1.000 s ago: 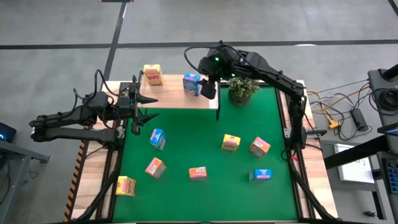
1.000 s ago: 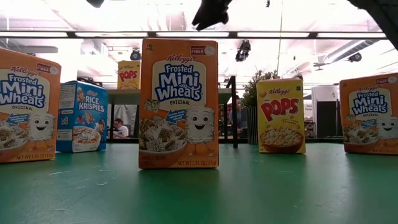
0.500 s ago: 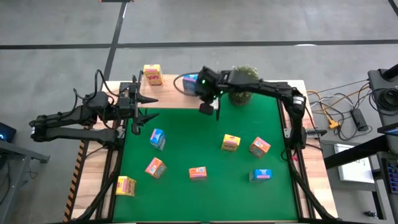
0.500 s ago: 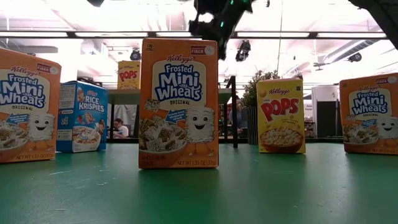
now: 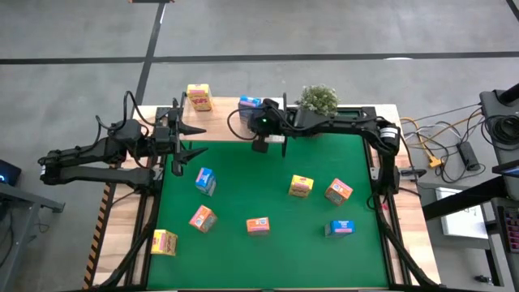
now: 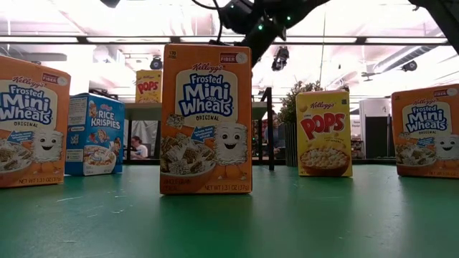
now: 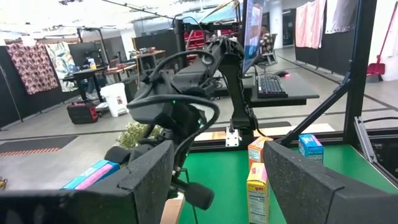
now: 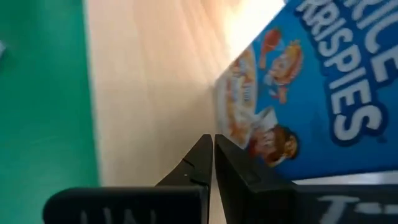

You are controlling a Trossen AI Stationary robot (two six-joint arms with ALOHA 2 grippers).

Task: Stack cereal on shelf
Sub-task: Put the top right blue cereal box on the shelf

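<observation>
Now we see the right gripper (image 5: 259, 144) over the front edge of the shelf (image 5: 219, 122), fingers pressed together on nothing, just beside a blue cereal box (image 8: 311, 93) standing there. A yellow box (image 5: 199, 97) sits near the shelf's left end. The left gripper (image 5: 195, 139) waits by the table's left edge, fingers apart.

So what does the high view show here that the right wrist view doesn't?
Only the high view shows the yellow box on the shelf, seven boxes on the green mat, the plant and the open left end effector. Only the right wrist view shows the right end effector shut and empty. Both show the blue box on the shelf.
</observation>
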